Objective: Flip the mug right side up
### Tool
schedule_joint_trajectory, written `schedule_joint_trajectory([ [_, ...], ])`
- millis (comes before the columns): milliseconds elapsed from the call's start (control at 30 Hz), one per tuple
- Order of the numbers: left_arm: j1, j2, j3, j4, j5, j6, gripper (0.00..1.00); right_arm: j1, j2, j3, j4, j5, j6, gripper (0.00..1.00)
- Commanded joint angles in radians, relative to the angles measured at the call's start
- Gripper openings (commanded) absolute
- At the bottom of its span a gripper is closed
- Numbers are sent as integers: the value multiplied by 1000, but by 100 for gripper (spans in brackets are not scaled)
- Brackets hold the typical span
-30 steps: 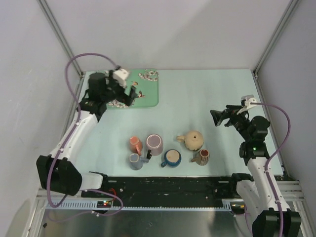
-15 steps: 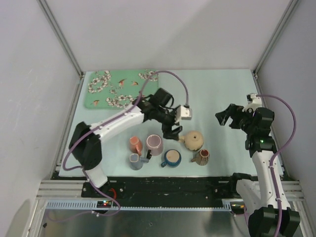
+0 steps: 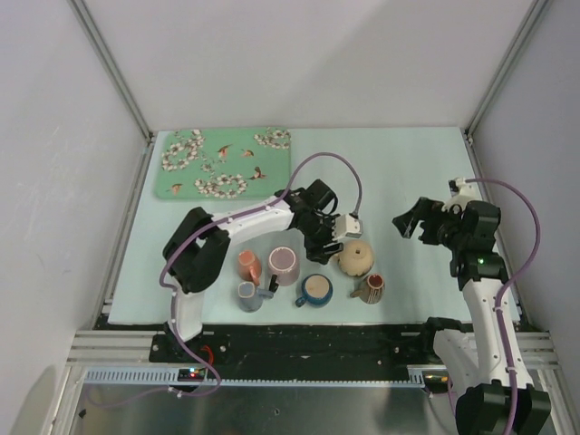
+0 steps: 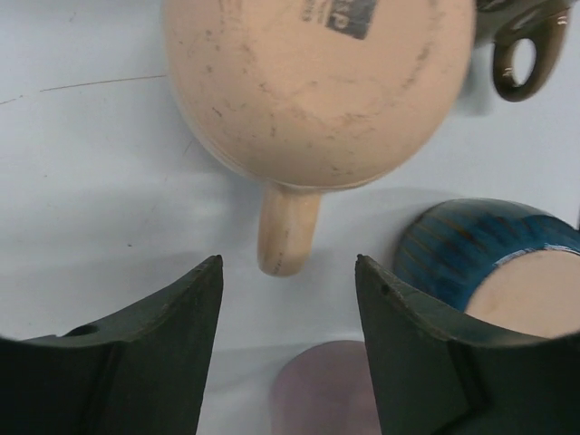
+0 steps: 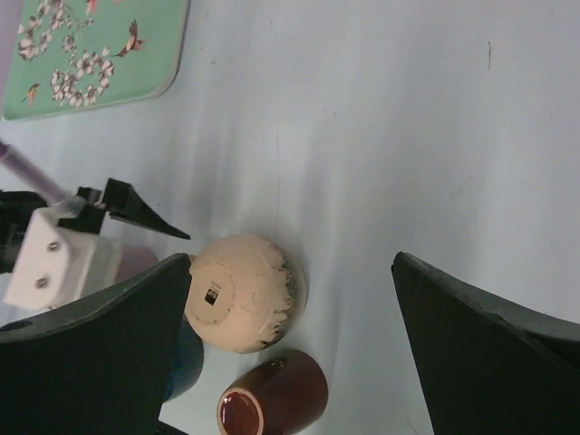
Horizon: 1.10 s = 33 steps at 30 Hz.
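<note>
A beige mug [image 3: 355, 258] stands upside down among the mugs near the table's front, its base with a sticker facing up. It also shows in the left wrist view [image 4: 317, 82] and the right wrist view [image 5: 243, 292]. Its handle [image 4: 288, 227] points toward my left gripper [image 3: 324, 243]. That gripper is open and empty, just left of the mug, with its jaws either side of the handle's end [image 4: 288, 267]. My right gripper [image 3: 410, 222] is open and empty, off to the right and above the table [image 5: 292, 258].
A brown mug [image 3: 369, 288] stands upright right of the beige one. A blue mug [image 3: 314, 290], a purple mug [image 3: 284, 265], an orange cup [image 3: 249, 265] and a small grey-blue mug [image 3: 249, 294] crowd the left. A floral green tray [image 3: 227, 161] lies back left.
My left arm has swung from over the tray at the back left down to the beige mug's handle. My right gripper has shifted slightly down.
</note>
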Motion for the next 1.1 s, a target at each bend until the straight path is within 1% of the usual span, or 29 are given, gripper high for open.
schedule_joint_trajectory([
  [0, -15, 38, 75, 67, -65, -39, 63, -3, -33, -18, 27, -31, 8, 100],
  [167, -17, 62, 94, 81, -4, -85, 55, -3, -43, -52, 31, -42, 13, 100],
  [233, -21, 70, 89, 85, 5, -94, 47, -3, -48, -62, 32, -39, 13, 100],
  [333, -21, 74, 71, 88, 20, -103, 30, -3, -56, -69, 30, -35, 16, 100],
  [433, -19, 72, 65, 89, 32, -122, 8, -3, -65, -71, 29, -31, 18, 100],
  [467, -17, 72, 68, 89, 35, -140, 4, -3, -68, -71, 29, -29, 20, 100],
  [500, -11, 70, 73, 89, 39, -159, 2, -4, -71, -71, 31, -29, 24, 100],
  [567, 11, 71, 99, 89, 54, -235, 1, -6, -77, -70, 31, -35, 38, 100],
  [633, 55, 75, 145, 91, 83, -359, 0, -12, -83, -70, 38, -64, 64, 100],
  [767, 164, 90, 248, 97, 153, -621, 0, -19, -69, -70, 77, -186, 157, 100],
  [933, 243, 56, 248, 161, 274, -826, 0, -10, 21, -88, 160, -304, 316, 100],
  [1000, 265, 44, 246, 194, 303, -898, 0, 31, 47, -92, 201, -285, 335, 100],
  [1067, 291, 39, 251, 204, 302, -965, 0, 107, 47, -93, 234, -204, 295, 100],
])
